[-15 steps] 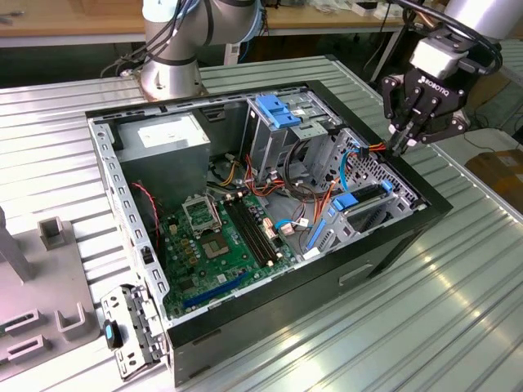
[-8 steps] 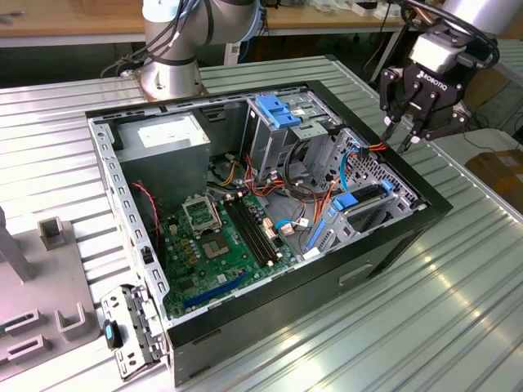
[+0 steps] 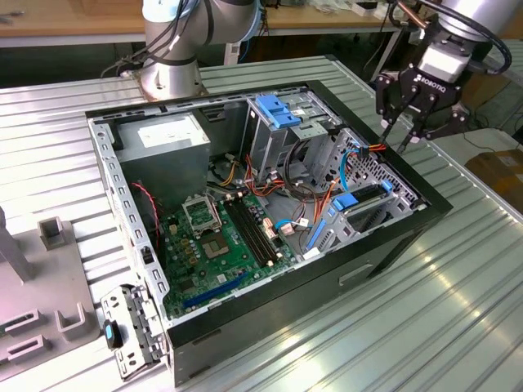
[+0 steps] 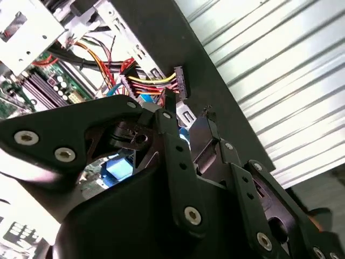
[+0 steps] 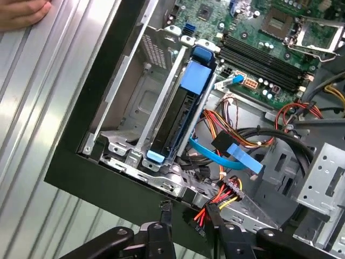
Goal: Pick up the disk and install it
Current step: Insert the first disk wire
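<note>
A ribbed metal tabletop point(image 3: 458, 310) carried an open computer case point(image 3: 286, 314) lying on its side, with the robot arm's base point(image 3: 172, 49) standing at the tabletop's far edge behind it. Inside the case, a green motherboard point(image 3: 225, 245) covered the floor, and a grey power supply point(image 3: 163, 139) filled the far corner toward the exterior view's left. The pincer point(image 3: 394, 140) hung above the case's rim at the end toward the exterior view's right, its fingers spread and holding nothing; both wrist views showed the gap between them point(image 5: 186, 208) point(image 4: 187, 103). The disk point(image 5: 178, 116), dark in its bright blue carrier, sat slotted in the metal drive cage at that same end of the case point(image 3: 362, 198), apart from the pincer. Red, yellow and orange cables point(image 5: 226, 194) ran just beside it. A person's hand point(image 5: 21, 13) rested on the tabletop outside the case.
</note>
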Controlling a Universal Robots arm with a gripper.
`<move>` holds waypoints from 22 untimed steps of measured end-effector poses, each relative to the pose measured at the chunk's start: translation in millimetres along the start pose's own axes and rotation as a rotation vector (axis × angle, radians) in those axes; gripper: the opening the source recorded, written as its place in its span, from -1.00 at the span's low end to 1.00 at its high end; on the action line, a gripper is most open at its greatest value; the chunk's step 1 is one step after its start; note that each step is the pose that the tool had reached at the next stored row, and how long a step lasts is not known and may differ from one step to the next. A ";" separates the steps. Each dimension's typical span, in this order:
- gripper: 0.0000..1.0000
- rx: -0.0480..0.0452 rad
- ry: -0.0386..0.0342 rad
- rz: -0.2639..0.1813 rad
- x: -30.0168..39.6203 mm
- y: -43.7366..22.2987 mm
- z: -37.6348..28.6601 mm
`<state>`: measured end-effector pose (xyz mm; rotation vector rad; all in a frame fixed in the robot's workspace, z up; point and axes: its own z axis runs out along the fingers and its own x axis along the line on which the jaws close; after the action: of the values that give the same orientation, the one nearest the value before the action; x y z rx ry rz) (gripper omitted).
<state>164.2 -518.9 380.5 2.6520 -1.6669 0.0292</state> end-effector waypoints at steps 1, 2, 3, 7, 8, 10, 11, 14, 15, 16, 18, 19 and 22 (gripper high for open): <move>-0.25 0.0005 0.0001 -0.027 -0.1 0.0 0.4; -0.25 0.0009 0.0002 -0.049 -0.2 -0.1 0.7; -0.25 0.0012 0.0001 -0.066 -0.2 -0.1 1.0; -0.25 0.0036 0.0000 -0.184 -0.5 -0.2 2.9; -0.25 0.0042 0.0000 -0.214 -0.6 -0.2 3.3; -0.25 0.0053 0.0000 -0.275 -0.8 -0.3 4.1; -0.25 0.0057 0.0000 -0.295 -2.3 -1.0 4.4; -0.25 0.0060 0.0001 -0.312 -9.2 -4.9 4.6; -0.25 0.0064 0.0001 -0.329 -10.1 -5.3 5.2; -0.25 0.0067 0.0000 -0.343 -10.3 -5.4 5.7; -0.25 0.0072 0.0002 -0.374 -10.5 -5.6 6.5; -0.25 0.0074 0.0003 -0.388 -10.6 -5.6 6.9; -0.25 0.0073 0.0042 -0.433 -13.1 -11.3 9.9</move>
<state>168.9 -502.4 370.4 2.9482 -1.0581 0.0369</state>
